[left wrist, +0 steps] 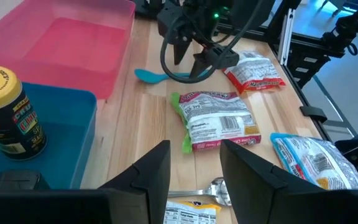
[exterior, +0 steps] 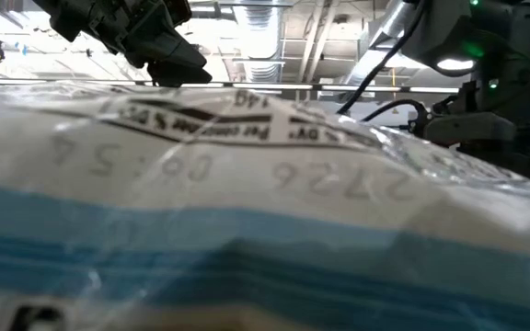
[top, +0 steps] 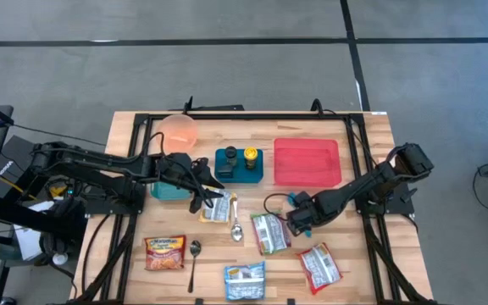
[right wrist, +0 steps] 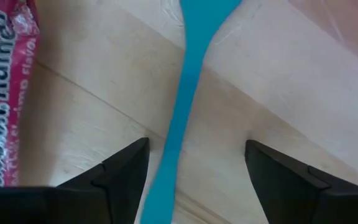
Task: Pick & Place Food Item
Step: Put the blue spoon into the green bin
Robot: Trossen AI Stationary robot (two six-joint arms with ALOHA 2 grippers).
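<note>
Several food packets lie flat on the wooden table: a green ramen packet [top: 270, 232], a red one [top: 319, 266], a blue one [top: 245, 280], an orange one [top: 165, 252] and a pale one [top: 217, 207]. My left gripper [top: 208, 201] is open and empty just over the pale packet [left wrist: 188, 213], and the green packet [left wrist: 219, 119] lies ahead of it. My right gripper [top: 297, 222] is open and low over the table. Its fingers stand on either side of a teal spoon's handle [right wrist: 184, 106], with a gap on both sides. The spoon also shows in the left wrist view [left wrist: 149, 76].
A pink tray [top: 307, 161] and a teal holder with jars [top: 238, 163] stand at the middle back. An orange bowl [top: 179, 130] and a teal tub [top: 168, 190] stand at the left. Two metal spoons [top: 235, 224] [top: 194, 258] lie among the packets. The blue packet [exterior: 247, 230] fills the low view.
</note>
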